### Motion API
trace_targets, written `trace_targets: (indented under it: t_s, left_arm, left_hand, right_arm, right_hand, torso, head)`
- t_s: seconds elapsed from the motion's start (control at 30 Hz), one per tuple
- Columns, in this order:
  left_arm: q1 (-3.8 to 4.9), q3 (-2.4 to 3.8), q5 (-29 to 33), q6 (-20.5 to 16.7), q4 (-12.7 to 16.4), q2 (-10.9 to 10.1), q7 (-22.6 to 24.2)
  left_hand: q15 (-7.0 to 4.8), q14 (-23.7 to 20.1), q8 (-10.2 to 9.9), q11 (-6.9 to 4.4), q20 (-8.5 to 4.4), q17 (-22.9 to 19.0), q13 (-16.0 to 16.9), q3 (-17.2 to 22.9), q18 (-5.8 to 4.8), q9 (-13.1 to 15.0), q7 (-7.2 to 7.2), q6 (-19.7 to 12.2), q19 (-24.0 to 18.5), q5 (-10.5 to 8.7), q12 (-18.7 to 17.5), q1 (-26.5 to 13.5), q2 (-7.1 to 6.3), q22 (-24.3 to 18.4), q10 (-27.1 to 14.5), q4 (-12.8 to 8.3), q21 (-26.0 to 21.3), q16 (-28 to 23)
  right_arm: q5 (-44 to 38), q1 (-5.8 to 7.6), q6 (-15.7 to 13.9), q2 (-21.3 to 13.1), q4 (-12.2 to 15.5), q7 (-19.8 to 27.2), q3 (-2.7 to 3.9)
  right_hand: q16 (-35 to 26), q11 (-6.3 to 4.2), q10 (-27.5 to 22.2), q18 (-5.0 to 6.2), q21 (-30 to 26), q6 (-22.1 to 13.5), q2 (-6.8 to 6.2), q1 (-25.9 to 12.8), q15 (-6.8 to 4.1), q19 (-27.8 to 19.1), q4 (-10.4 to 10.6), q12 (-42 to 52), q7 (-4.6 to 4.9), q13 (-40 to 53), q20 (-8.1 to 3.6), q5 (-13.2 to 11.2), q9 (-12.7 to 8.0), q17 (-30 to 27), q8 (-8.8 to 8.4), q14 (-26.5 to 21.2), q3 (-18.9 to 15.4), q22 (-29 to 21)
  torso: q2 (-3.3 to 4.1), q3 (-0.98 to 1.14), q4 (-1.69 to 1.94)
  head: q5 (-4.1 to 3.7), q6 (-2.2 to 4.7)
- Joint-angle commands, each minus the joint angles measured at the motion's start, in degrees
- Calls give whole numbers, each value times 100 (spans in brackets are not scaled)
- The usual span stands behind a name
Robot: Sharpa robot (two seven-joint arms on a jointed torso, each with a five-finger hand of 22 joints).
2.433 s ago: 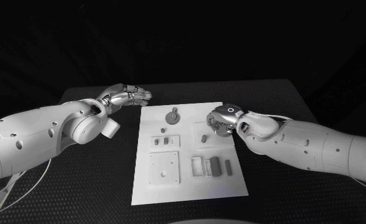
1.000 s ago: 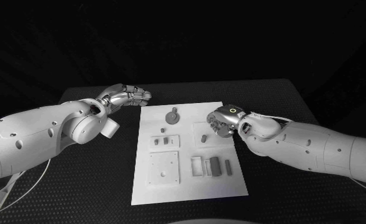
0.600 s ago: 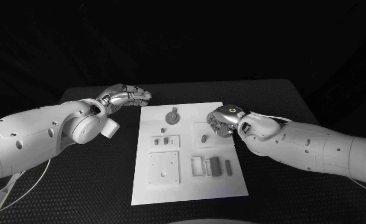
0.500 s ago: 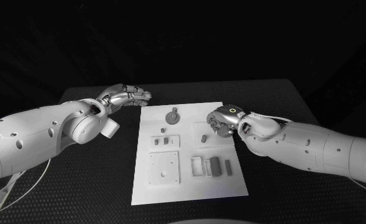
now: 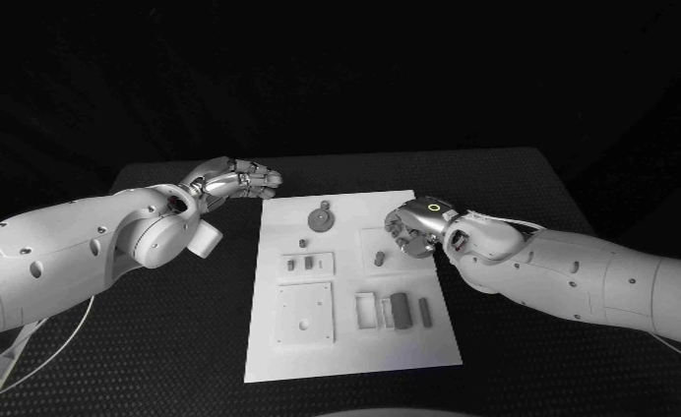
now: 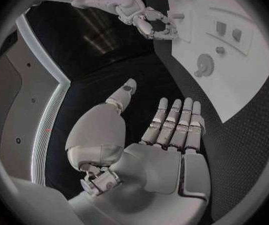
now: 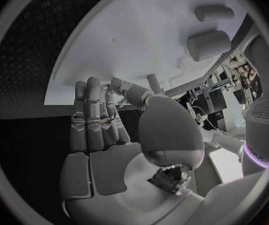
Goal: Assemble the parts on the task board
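Task board [image 5: 347, 338]: a white rectangular plate is seen lying flat in the middle of the black desk [image 5: 170, 338], its long side running from near to far.
Parts, far end: a round grey disc with a small tab [image 5: 322, 217] is seen on the left half of the board, well apart from the left hand.
Parts, middle: a small grey peg [image 5: 302, 241] stands near the left edge; below it, two small grey pieces [image 5: 301, 263] sit in a raised oblong panel; a dark upright piece [image 5: 379, 259] stands in the square on the right half, just beside the right hand.
Parts, near end: a square plate with small holes [image 5: 305, 313] is set at the left; to its right, a pale frame [image 5: 365, 309] and two dark bars [image 5: 401, 308] stand side by side.
Left hand [image 5: 236, 178]: it is held over the desk just off the board's far left corner; in its wrist view the fingers [image 6: 174, 122] are stretched straight and close together, the thumb apart, and nothing is held.
Right hand [image 5: 413, 224]: it is held at the board's right edge, its fingers [image 7: 96, 112] bent towards the thumb; whether anything is pinched cannot be told.
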Motion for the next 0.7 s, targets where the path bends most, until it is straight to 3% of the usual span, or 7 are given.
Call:
trace_targets:
  t_s: [0.03,0.2,0.5,0.7]
  left_arm:
    - [2,4,-22,85,7,10,40]
    - [2,4,-22,89,6,14,40]
    - [2,4,-22,93,0,19,39]
    - [1,4,-23,96,-4,19,39]
  left_hand:
    - [-6,31,22,12,-29,8,1,2,-8,7,357,17,28,1,-12,24,28,-6,35,-28,-19,26]
    - [-6,32,24,12,-30,8,1,2,-10,7,360,21,29,1,-12,25,29,-6,36,-29,-20,26]
    - [-8,37,26,11,-32,9,0,-3,-14,6,394,23,31,1,-13,20,27,-7,39,-34,-20,27]
    - [-8,37,26,11,-33,9,0,-2,-15,5,397,23,32,1,-14,22,28,-7,40,-36,-20,27]
  right_arm:
    - [49,-57,229,-8,0,44,-41]
    - [90,-57,202,-1,12,91,-41]
    - [91,-58,230,31,-29,82,-41]
    - [42,-58,171,60,-40,32,-40]
  right_hand:
    - [-29,15,-33,83,-42,13,29,24,19,-51,13,11,29,-5267,-6,-13,-5,-10,6,-32,16,105]
    - [-9,33,90,88,-29,-68,73,81,37,-17,-7,72,50,-5257,-7,-16,-45,-9,-38,11,25,116]
    - [25,-14,592,88,1,105,167,67,-8,45,8,231,95,-5212,-27,-15,-48,-7,61,73,-15,121]
    - [58,-75,821,88,29,270,232,22,-66,95,59,272,36,-5207,-46,-13,-36,1,152,119,-24,123]
  torso:
    - [0,-1,-2]
    - [0,0,1]
    - [2,-1,-2]
    - [1,1,0]
  head:
    - [4,-6]
    - [3,0]
    - [0,1]
    - [-2,-4]
